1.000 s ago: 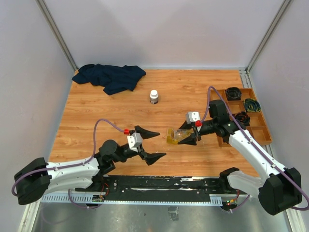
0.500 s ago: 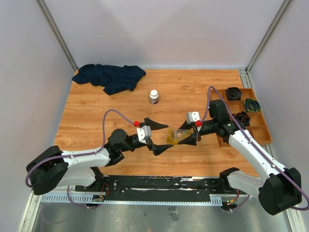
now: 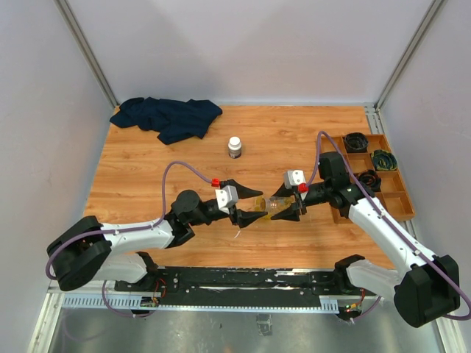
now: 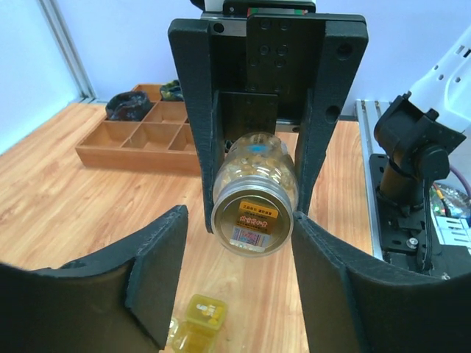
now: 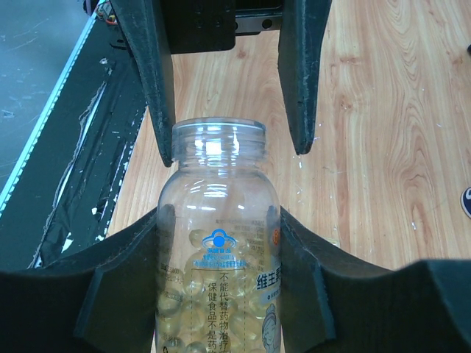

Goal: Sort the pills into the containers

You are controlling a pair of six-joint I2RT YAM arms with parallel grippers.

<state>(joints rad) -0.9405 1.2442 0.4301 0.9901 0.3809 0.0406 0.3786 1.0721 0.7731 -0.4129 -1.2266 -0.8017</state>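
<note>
Right fingers (image 5: 121, 294) grip bottle (image 5: 219, 243), left fingers (image 4: 151, 268) straddle it

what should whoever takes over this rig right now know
Right end effector: shut on the clear pill bottle, held sideways above the table, mouth still capped.
Left end effector: open, jaws either side of the bottle's mouth.
Yellow case: on the table under the bottle.
Done: bottle picked up.
Left: pills all appear inside the bottle; none sorted yet.
</note>
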